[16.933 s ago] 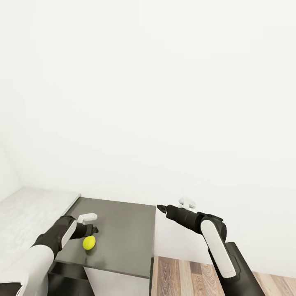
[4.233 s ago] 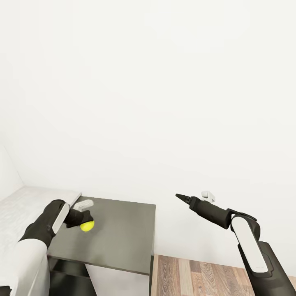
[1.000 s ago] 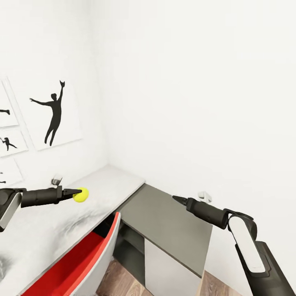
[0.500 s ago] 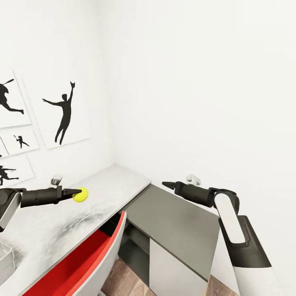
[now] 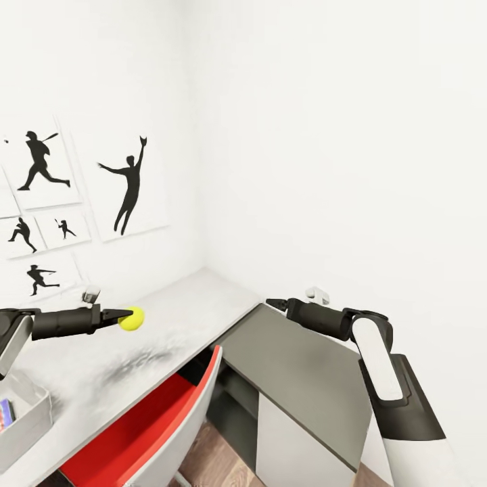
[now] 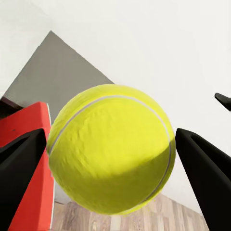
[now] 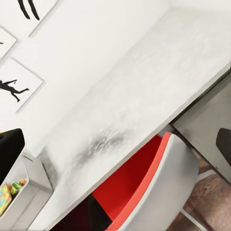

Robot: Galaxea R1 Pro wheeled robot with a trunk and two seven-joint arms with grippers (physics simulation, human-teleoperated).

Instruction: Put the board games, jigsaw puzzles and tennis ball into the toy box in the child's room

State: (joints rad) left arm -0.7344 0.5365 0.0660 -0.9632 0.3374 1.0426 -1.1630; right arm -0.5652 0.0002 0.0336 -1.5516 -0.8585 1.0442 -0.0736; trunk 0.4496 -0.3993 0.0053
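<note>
The yellow-green tennis ball (image 5: 132,318) hangs above the light grey table (image 5: 182,318), with my left gripper (image 5: 126,314) shut on it. In the left wrist view the ball (image 6: 110,168) sits between the two black fingers (image 6: 19,163). The greyish toy box (image 5: 30,409) stands on the table at the head view's lower left edge, below and left of the ball. In the right wrist view the toy box (image 7: 33,185) holds something multicoloured. My right gripper (image 5: 274,303) hovers over the dark grey lower section (image 5: 304,368), open, its fingers (image 7: 10,144) wide apart with nothing between them.
A red chair (image 5: 145,423) with a white rim is pushed against the table's front edge. Black baseball-player silhouette pictures (image 5: 128,182) hang on the white wall behind the table. Wood-plank floor (image 5: 216,460) shows under the chair.
The camera has swung left, bringing more wall pictures and the toy box into view. My left gripper still holds the ball. The right arm is still stretched out in front.
</note>
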